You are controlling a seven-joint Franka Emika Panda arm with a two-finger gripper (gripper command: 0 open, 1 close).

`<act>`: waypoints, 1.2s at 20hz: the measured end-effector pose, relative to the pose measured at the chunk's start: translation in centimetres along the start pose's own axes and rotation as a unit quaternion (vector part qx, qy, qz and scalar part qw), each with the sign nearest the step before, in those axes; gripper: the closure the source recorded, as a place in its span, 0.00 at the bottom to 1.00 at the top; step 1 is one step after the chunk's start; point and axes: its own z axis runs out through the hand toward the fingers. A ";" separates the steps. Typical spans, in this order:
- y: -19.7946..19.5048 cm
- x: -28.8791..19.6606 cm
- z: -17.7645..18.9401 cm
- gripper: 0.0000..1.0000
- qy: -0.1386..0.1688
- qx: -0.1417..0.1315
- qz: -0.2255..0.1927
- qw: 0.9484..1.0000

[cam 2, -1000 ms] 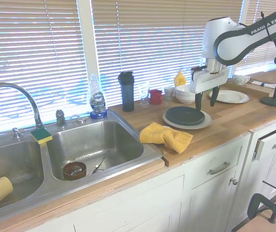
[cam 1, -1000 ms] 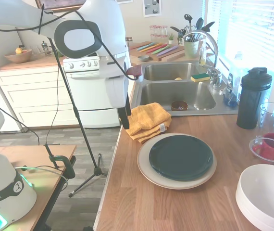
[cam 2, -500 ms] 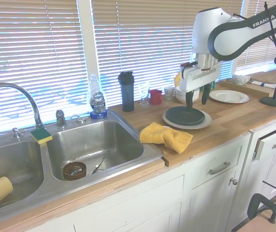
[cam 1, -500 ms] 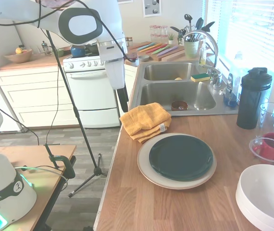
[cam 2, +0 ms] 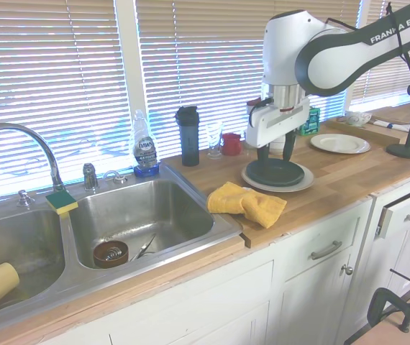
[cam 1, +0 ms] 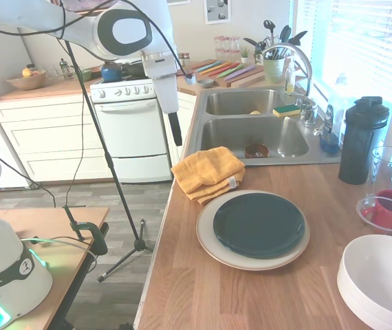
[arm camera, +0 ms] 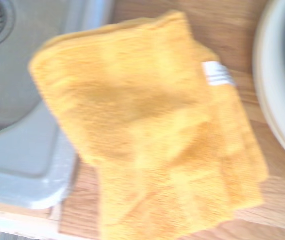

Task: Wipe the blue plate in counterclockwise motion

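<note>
The blue plate sits on a larger beige plate on the wooden counter — a folded yellow towel lies just beside it, at the sink edge. The gripper hangs above the towel, fingers parted, holding nothing — white bowls stand nearby.

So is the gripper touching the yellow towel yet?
Apart. The first exterior view shows the gripper hanging well above the yellow towel, with clear space between them.

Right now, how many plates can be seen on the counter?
3. The blue plate sits stacked on a larger beige plate beside the yellow cloth. A white plate lies farther along the counter. Others may be hidden behind the arm.
</note>
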 end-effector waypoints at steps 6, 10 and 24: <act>-3.2 -3.5 2.5 0.00 0.005 -0.024 -0.018 1.000; -4.6 -4.4 4.4 0.00 0.014 -0.038 -0.020 0.999; -8.0 -3.1 10.9 0.00 0.051 -0.084 0.014 0.995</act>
